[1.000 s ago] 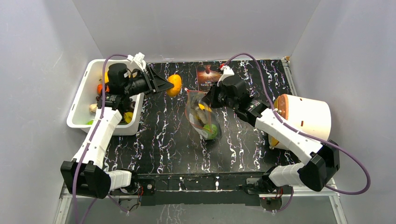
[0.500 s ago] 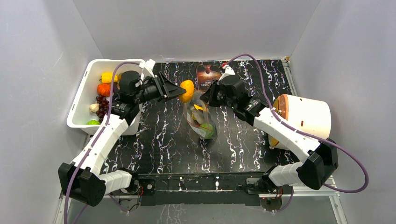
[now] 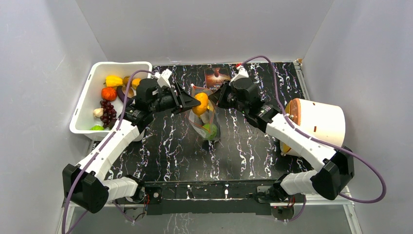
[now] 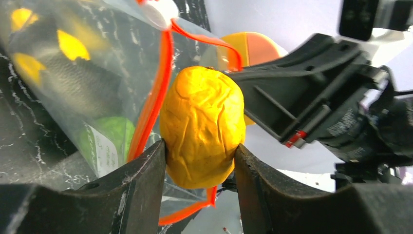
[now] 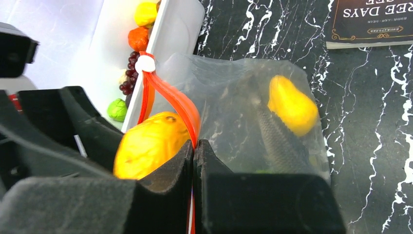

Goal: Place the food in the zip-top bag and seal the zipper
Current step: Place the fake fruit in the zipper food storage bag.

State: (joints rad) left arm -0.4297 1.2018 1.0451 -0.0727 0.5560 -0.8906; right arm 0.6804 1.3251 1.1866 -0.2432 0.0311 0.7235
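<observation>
Table (image 3: 165, 146), black with white streaks, lies under it all. The white tub (image 3: 80, 122) sits at ten o'clock, with more food in it. The zip-top bag (image 5: 234, 92) stands near the middle, a bit toward twelve o'clock, and it already has green and yellow food inside.

The left gripper (image 4: 199, 146) comes in from the bag's nine o'clock side. Its jaws are partly spread and squeeze a bumpy yellow fruit (image 4: 202, 126), which is right at the bag's mouth. The right gripper (image 5: 194, 146) is at the three o'clock side. Its jaws are pressed together on the red zipper (image 5: 175, 105), holding the mouth up.

The bag is floppy and only one thin edge is pinched. If the fruit bumps the zipper, the edge may slip out and the mouth may fold. If the fruit is let go too soon, it may drop onto the table and roll away.
</observation>
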